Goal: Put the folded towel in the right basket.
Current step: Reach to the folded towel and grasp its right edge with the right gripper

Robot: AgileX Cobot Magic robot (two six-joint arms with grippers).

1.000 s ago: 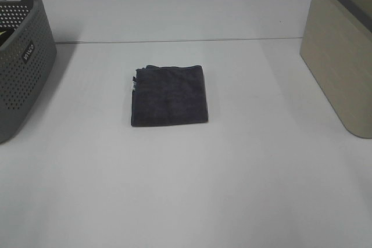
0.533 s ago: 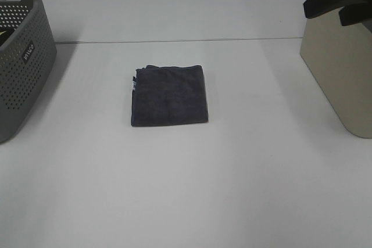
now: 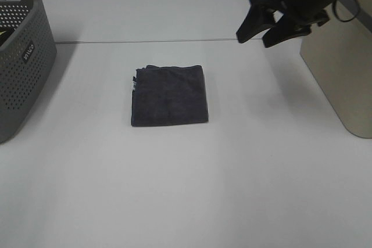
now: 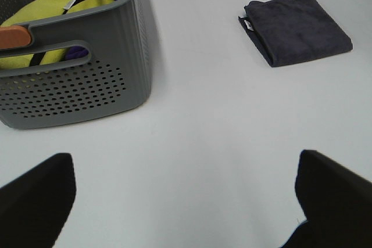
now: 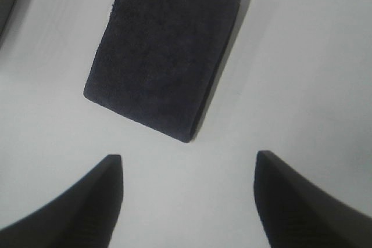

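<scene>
1. Currently I see the towel (image 3: 169, 95) lying flat on the white table (image 3: 192, 190), folded into a dark square with its whole top showing.
2. My right gripper (image 3: 253, 41) hangs above the table, beyond the towel and off to its right, clearly apart from it. Its two black fingers are spread wide and hold nothing.
3. Through the right wrist camera, the towel (image 5: 163, 53) lies ahead of the right gripper (image 5: 187, 156). It lines up roughly with the gap between the fingers, and bare table separates it from their tips.
4. The right basket (image 3: 340, 68) is beige with a plain solid wall and stands well to the right of the towel. The right arm crosses in front of its upper far corner, so I cannot see inside it.
5. The left basket (image 3: 23, 62) is grey and perforated and stands well to the left of the towel.
6. From the left wrist camera, that left basket (image 4: 87, 79) holds a yellow cloth (image 4: 52, 10), with something orange (image 4: 14, 37) at its rim.
7. My left gripper (image 4: 185, 156) shows only in its own camera, with its fingers set far apart and empty. The towel (image 4: 297, 29) is well away from it across bare table.
</scene>
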